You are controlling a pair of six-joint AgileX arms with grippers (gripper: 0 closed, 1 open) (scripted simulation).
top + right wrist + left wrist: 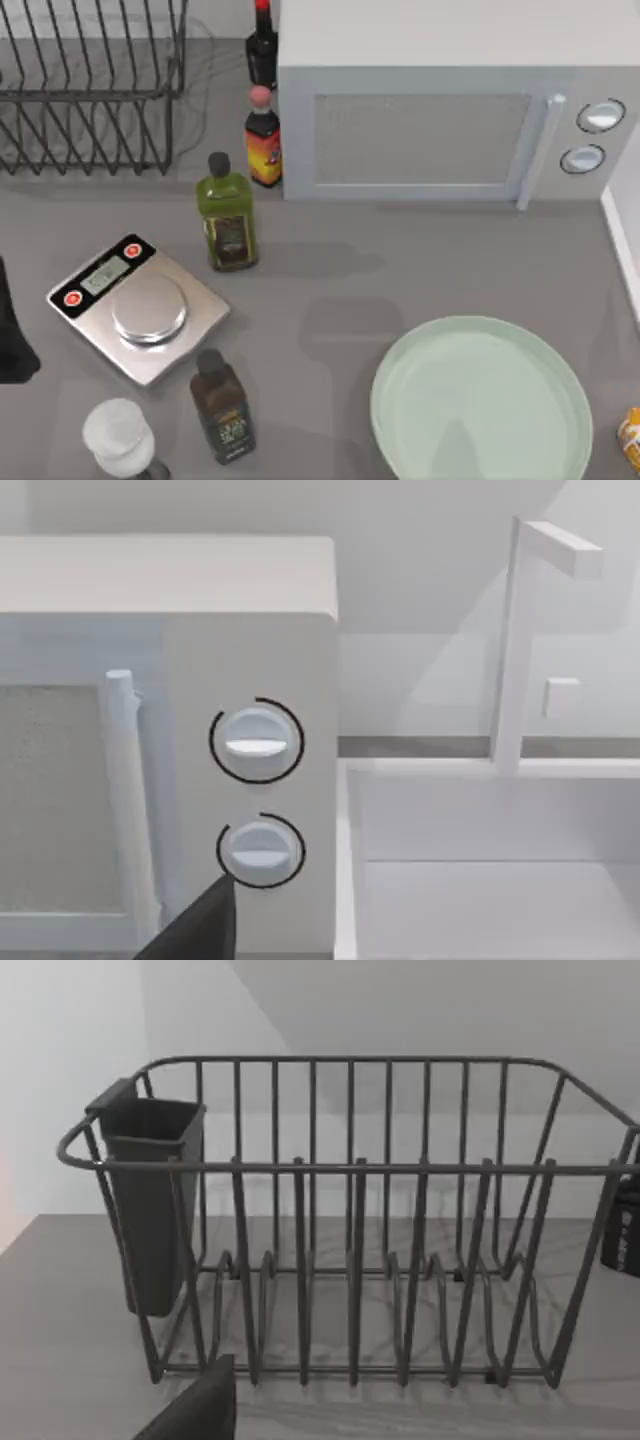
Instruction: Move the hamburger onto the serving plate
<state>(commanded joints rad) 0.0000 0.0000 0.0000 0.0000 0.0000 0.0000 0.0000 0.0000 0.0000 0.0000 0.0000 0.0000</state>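
Observation:
The hamburger [630,437] is a small orange-yellow item cut off by the right edge of the top view, just right of the serving plate. The serving plate [480,400] is large, round and pale mint-green, lying at the front right of the table with nothing on it. A dark part of my left arm [12,340] shows at the table's left edge. A dark bit of my left gripper [200,1410] faces the dish rack [350,1220]. A dark bit of my right gripper [200,925] faces the microwave's two knobs [256,742].
A wire dish rack [90,90] stands at the back left, and a white microwave [450,110] at the back right. Beside it are two sauce bottles [263,140] and an olive oil bottle [228,215]. A steel kitchen scale [135,305], a dark bottle [222,410] and a white shaker [120,435] sit front left.

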